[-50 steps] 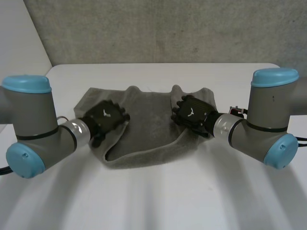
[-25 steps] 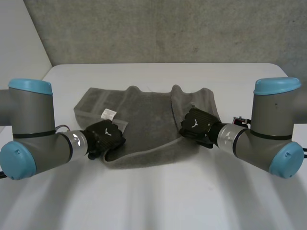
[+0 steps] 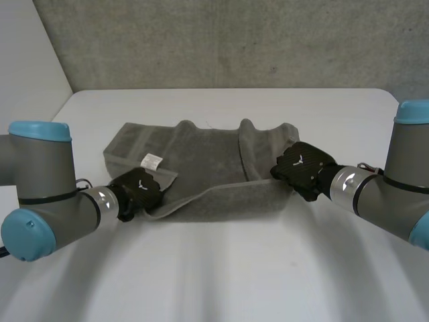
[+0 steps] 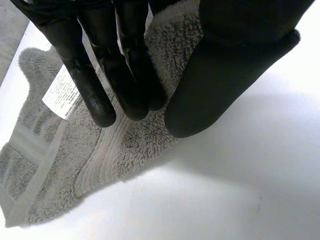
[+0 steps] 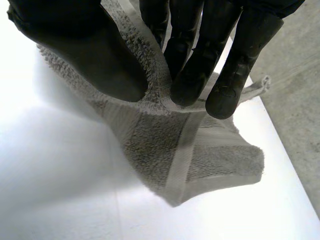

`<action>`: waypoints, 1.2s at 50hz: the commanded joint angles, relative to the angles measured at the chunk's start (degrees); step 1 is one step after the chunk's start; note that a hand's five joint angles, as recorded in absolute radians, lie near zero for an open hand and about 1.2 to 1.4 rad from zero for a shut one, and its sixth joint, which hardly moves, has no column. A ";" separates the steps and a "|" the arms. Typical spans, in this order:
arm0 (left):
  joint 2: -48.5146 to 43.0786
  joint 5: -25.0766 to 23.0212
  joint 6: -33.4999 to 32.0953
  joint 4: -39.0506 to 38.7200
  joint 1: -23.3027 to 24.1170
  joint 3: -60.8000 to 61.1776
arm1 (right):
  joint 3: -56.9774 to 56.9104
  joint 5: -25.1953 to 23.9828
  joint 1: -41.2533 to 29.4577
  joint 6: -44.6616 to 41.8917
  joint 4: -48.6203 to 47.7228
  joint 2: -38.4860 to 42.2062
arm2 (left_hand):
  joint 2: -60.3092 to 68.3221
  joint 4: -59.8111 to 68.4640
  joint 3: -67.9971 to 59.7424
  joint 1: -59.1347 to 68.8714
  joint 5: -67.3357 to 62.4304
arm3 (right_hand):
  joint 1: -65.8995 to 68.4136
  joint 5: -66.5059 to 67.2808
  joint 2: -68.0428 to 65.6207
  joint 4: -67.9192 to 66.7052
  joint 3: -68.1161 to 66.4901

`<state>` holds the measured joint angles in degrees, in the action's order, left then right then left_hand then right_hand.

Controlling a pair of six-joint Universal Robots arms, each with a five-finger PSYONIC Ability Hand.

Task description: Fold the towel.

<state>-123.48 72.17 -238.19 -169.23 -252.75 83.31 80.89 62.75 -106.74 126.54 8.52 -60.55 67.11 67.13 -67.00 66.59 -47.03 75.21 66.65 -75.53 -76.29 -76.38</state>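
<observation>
The grey towel [image 3: 201,161] lies rumpled across the middle of the bench [image 3: 221,268], nearer its far edge, with a white label [image 3: 151,159] showing towards its left end. We see the left robot hand [image 3: 137,189] clamped on the towel's near left corner, the cloth pinched between fingers [image 4: 95,95] and thumb [image 4: 210,90]. The right robot hand [image 3: 301,164] is clamped likewise on the near right corner, which is raised off the bench. We judge that such shallow pinches could slip once the edge is carried over, and uneven travel of the two arms would skew the fold.
</observation>
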 commanded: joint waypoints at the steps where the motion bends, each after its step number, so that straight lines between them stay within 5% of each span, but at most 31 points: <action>1: 2.62 0.08 0.36 -2.42 -0.20 0.72 | 1.90 0.18 -0.05 0.37 -0.61 -1.58 | 12.89 12.87 -13.00 13.41 -22.97 | 4.79 3.35 -4.47 -3.71 -3.62; 10: 13.53 0.95 3.61 -8.22 -0.29 1.95 | 0.85 0.36 1.18 12.59 -4.39 -13.28 | 12.89 12.87 -13.00 13.41 -22.97 | 4.79 3.35 -4.47 -3.71 -3.62; 17: 31.16 8.33 23.00 -21.74 -0.64 5.46 | -1.96 -0.26 4.96 24.44 -4.92 -28.73 | 12.89 12.87 -13.00 13.41 -22.97 | 4.79 3.35 -4.47 -3.71 -3.62; 25: 42.08 8.95 35.59 -23.17 -2.05 6.96 | -6.52 0.09 7.85 26.83 0.95 -37.27 | 12.89 12.87 -13.00 13.41 -22.97 | 4.79 3.35 -4.47 -3.71 -3.62; 32: 41.13 8.87 36.40 -20.09 -1.96 6.78 | -10.84 -0.43 10.32 25.95 8.97 -32.36 | 12.89 12.87 -13.00 13.41 -22.97 | 4.79 3.35 -4.47 -3.71 -3.62; 46: 9.66 9.04 35.87 -10.60 -2.31 -8.69 | -20.42 5.37 1.53 9.78 9.50 -5.55 | 12.89 12.87 -13.00 13.41 -22.97 | 4.79 3.35 -4.47 -3.71 -3.62; 48: 4.50 9.22 35.35 -9.02 -2.23 -16.29 | -26.01 8.86 -0.83 6.54 5.83 0.93 | 12.89 12.87 -13.00 13.41 -22.97 | 4.79 3.35 -4.47 -3.71 -3.62; 54: 2.63 9.13 35.61 -14.20 -2.40 -27.67 | -33.07 13.72 -2.69 6.44 -11.77 3.77 | 12.89 12.87 -13.00 13.41 -22.97 | 4.79 3.35 -4.47 -3.71 -3.62; 56: 3.16 9.30 36.39 -23.99 -1.97 -30.83 | -32.03 14.59 -2.78 7.40 -29.61 2.55 | 12.89 12.87 -13.00 13.41 -22.97 | 4.79 3.35 -4.47 -3.71 -3.62; 60: 7.99 9.66 37.72 -35.82 -1.52 -29.25 | -27.10 15.12 -2.69 10.22 -45.08 -2.65 | 12.89 12.87 -13.00 13.41 -22.97 | 4.79 3.35 -4.47 -3.71 -3.62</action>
<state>-120.69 81.43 -202.14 -189.11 -254.82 54.86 49.33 76.70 -109.55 133.36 -12.22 -57.46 69.71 69.77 -69.66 69.22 -49.59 75.20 67.00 -76.43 -76.29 -76.94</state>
